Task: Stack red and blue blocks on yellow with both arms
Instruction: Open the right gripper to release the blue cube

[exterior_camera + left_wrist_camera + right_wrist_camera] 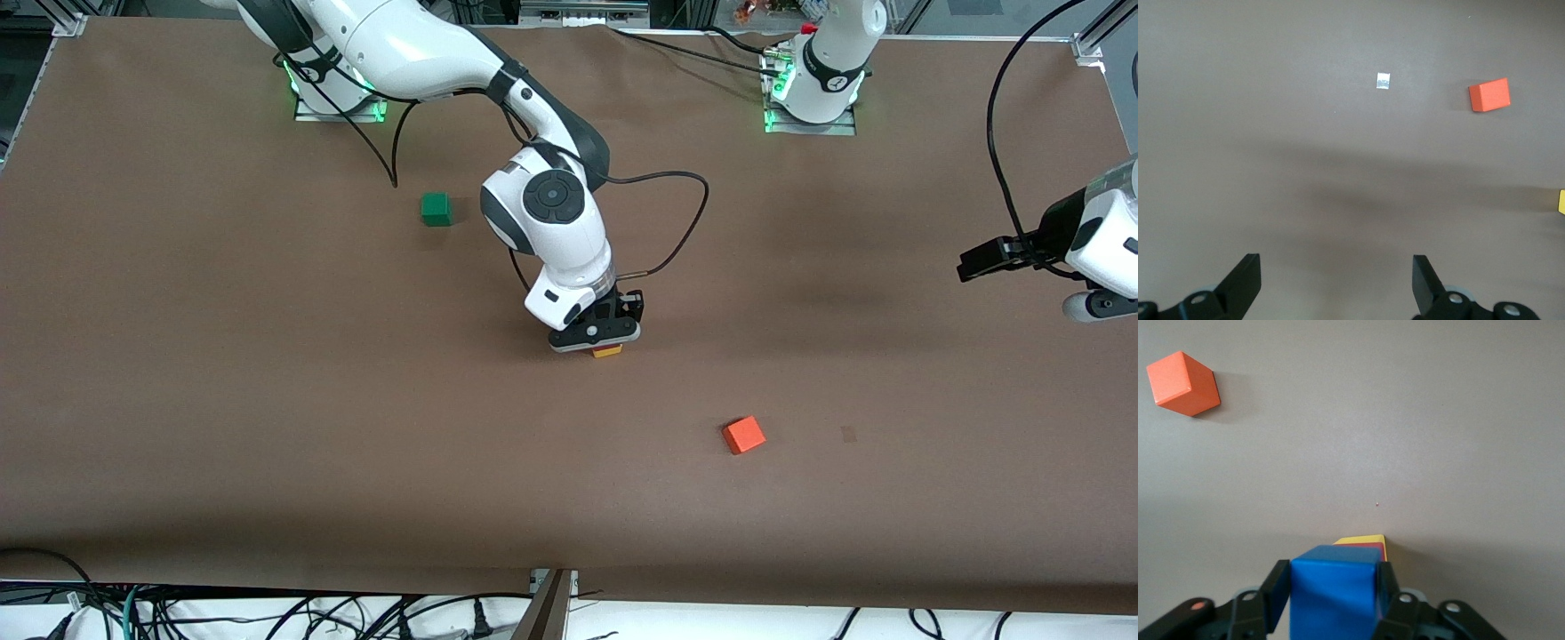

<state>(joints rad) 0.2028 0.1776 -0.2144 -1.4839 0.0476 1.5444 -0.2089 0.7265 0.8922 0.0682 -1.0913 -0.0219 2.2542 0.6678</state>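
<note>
My right gripper (pixel 596 336) is low over the middle of the table and opening around the blue cube (pixel 1335 590), one finger on each side. Under the blue cube, the right wrist view shows a strip of the red cube (pixel 1369 547) and the yellow cube (pixel 1361 539) below it. In the front view only the yellow cube's edge (pixel 607 352) shows beneath the gripper; the blue and red cubes are hidden there. My left gripper (pixel 1337 267) is open and empty, held over bare table at the left arm's end (pixel 971 264). The yellow cube also shows at the edge of the left wrist view (pixel 1561 201).
An orange-red cube (pixel 743 435) lies nearer the front camera than the stack, toward the left arm's end; it also shows in both wrist views (pixel 1489 95) (pixel 1183 384). A green cube (pixel 436 209) sits near the right arm's base. A small pale patch (pixel 1383 81) marks the table.
</note>
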